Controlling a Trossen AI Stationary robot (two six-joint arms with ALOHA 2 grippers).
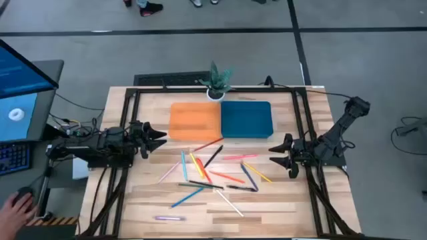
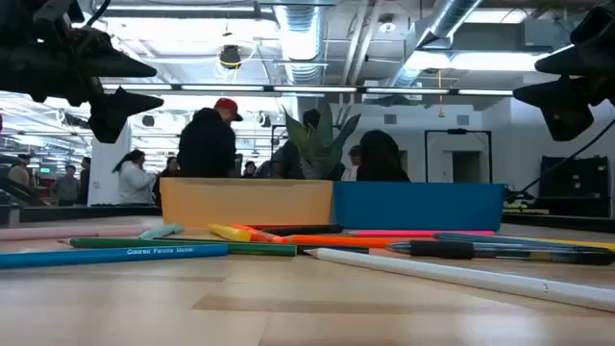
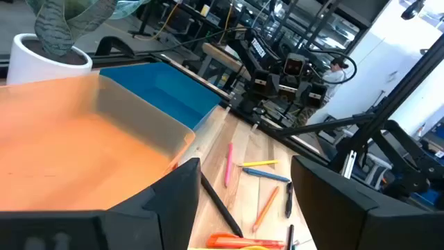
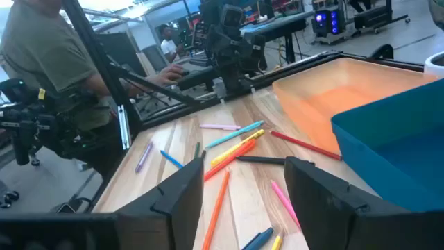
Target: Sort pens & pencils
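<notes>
Wooden tabletop carries two trays side by side at twelve o'clock, one orange tray and one blue tray, both holding nothing, with one potted plant just behind their seam. About fifteen pens & pencils lie scattered at the table's centre, toward six o'clock from the trays, one purple stick apart near the front edge. Left gripper hovers at nine o'clock, right gripper at three; both jaws are spread, grasping nothing.
</notes>
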